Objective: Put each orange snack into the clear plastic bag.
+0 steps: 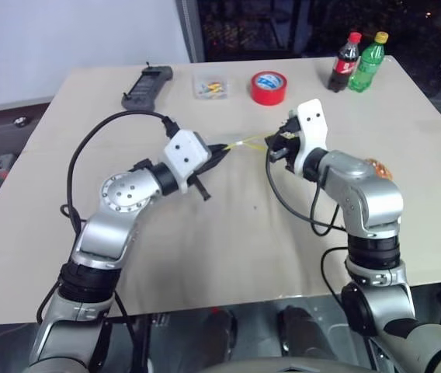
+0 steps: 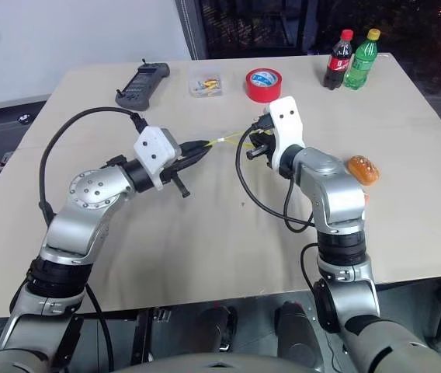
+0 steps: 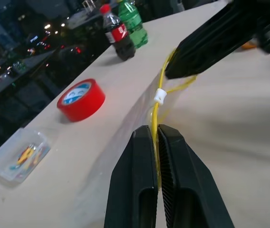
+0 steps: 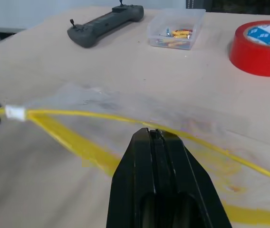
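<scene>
Two black-fingered grippers meet above the middle of a pale beige tabletop (image 1: 228,256), with the floppy clear plastic bag (image 4: 125,107) with its yellow seal strip stretched between them. The left gripper (image 3: 155,135) is clamped tight on the yellow strip at one end; the right gripper (image 4: 155,135) has its fingers pressed together, its tip on the bag's clear film just below the strip, and seems to pinch it, though the hold itself is hard to make out. One glossy orange-brown oval snack (image 2: 363,169) lies on the table beside the right forearm, with a second mostly hidden behind it, well apart from the bag.

Along the far edge sit a dark grey handheld controller (image 1: 146,85), a small rigid clear box of colourful bits (image 1: 212,85), a red tape roll with a blue and white printed inner face (image 1: 269,87), a dark cola bottle with a red cap and red label (image 1: 345,62) and a green bottle with a yellow cap (image 1: 367,62), the two bottles touching. No lettering on the labels can be read. Behind the table is a white wall at the left and a dark window at the right
</scene>
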Robot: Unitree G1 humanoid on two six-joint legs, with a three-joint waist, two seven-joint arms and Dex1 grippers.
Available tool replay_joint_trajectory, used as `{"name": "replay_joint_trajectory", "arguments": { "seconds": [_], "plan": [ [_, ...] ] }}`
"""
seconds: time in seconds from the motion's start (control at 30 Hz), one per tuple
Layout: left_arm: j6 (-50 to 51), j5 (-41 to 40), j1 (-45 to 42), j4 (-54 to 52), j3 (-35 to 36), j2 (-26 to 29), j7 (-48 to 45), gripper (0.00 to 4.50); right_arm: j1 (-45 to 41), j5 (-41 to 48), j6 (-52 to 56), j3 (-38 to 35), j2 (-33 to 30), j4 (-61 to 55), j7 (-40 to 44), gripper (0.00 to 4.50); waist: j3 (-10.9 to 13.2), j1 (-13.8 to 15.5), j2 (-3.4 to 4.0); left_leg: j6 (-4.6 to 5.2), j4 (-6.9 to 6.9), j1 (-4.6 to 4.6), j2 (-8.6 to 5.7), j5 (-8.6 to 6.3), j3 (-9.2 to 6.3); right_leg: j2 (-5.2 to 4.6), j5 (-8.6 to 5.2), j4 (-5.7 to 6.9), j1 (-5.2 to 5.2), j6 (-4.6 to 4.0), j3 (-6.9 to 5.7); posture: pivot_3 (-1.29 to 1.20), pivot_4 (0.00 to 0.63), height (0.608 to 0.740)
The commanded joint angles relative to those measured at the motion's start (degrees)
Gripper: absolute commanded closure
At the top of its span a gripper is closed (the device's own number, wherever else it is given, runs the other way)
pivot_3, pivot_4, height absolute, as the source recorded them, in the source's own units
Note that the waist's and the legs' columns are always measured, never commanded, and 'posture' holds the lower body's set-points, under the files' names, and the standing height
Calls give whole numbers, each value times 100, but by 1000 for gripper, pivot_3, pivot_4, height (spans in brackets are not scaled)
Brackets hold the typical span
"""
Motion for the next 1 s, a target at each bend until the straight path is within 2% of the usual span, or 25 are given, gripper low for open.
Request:
{"name": "replay_joint_trajectory", "arguments": {
  "seconds": [0.03,0.1,0.17,0.23,0.3,0.37,0.5,0.6,0.73,0.77,0.8,0.93,1.0],
  "plan": [
    [-62,-34,23,-297,170,38,-20,4500,-191,267,-127,-153,66,-18,-119,4466,0,6,0,0,0,0,0,0,0,1,0,0,0,0,0,0,150,740],
    [-92,-66,26,-302,164,27,-58,4500,-185,315,-250,-133,76,133,-171,4466,0,8,0,0,0,0,-1,0,0,1,0,-1,0,0,0,0,150,740],
    [-167,-96,49,-309,142,62,-169,4500,-21,-713,-1666,969,-528,645,-245,4466,0,8,0,0,0,0,-1,0,0,1,0,-1,0,0,-1,0,150,740],
    [-331,20,87,-240,99,195,-309,4500,40,-2069,-3548,2362,-1472,1252,-218,4466,0,12,0,0,2,1,-6,0,4,3,0,-2,0,0,-2,0,150,740],
    [-601,148,116,-83,73,332,-451,4500,-34,-2763,-4655,3025,-2014,1697,-256,4466,0,13,0,0,2,2,-10,0,6,7,0,-3,0,1,-4,0,150,740],
    [-912,173,109,135,71,422,-612,4500,-215,-3315,-5420,3411,-2329,2188,-442,4466,0,-5,0,0,1,1,-7,0,6,9,0,-4,0,1,-3,0,150,740],
    [-1283,200,119,373,83,444,-746,4500,-485,-3946,-6226,3621,-2407,3088,-830,4466,1,-33,0,-1,-2,4,4,1,9,16,0,-3,-1,1,4,0,150,740],
    [-1307,166,141,438,131,387,-734,4500,-584,-4110,-6488,3535,-2292,3404,-1039,3614,0,-6,-1,-1,-1,3,4,1,9,24,0,-4,0,0,5,0,150,740],
    [-1150,205,188,552,210,356,-594,4500,-514,-4202,-6566,3386,-2260,3331,-1098,1876,0,5,0,-1,-1,2,4,0,6,25,0,-6,0,0,4,0,150,740],
    [-1117,250,189,590,219,352,-539,4500,-482,-4198,-6561,3351,-2274,3272,-1068,1702,0,7,0,-1,-1,2,4,0,6,25,0,-6,0,0,4,0,150,740],
    [-1101,264,192,608,218,349,-523,4500,-445,-4198,-6552,3314,-2304,3181,-1028,958,0,8,0,-1,-1,2,4,0,6,25,0,-6,0,0,4,0,150,740],
    [-950,351,101,776,207,209,-268,4500,-130,-3842,-6272,2971,-2498,2429,-366,121,0,12,0,-1,-1,2,4,0,6,26,0,-5,0,0,4,0,150,740],
    [-898,421,42,865,206,149,-156,4500,109,-3491,-5885,2699,-2524,1950,62,121,0,22,-1,0,0,0,4,0,3,26,0,-6,1,0,2,0,150,740]
  ]
}}
